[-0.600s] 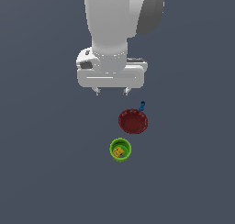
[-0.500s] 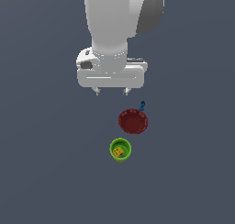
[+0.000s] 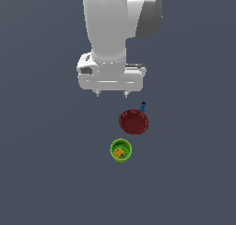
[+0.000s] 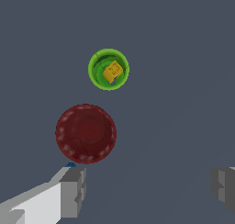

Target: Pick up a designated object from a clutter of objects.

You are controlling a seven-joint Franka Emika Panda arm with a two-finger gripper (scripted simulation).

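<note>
The tiny blue spool-like piece (image 3: 143, 106) lies just behind the dark red bowl (image 3: 133, 121) in the exterior view. In the wrist view only a blue sliver (image 4: 70, 164) of it shows, between the bowl (image 4: 86, 133) and one finger (image 4: 73, 191). My gripper (image 3: 111, 94) hangs open above the floor, to the exterior view's left of the blue piece, with nothing between its fingers. The green cup (image 3: 120, 150) holds the yellow-orange block (image 3: 119, 152).
In the wrist view the green cup (image 4: 108, 69) with the yellow-orange block (image 4: 113, 71) sits beyond the bowl. The floor is plain dark grey all around.
</note>
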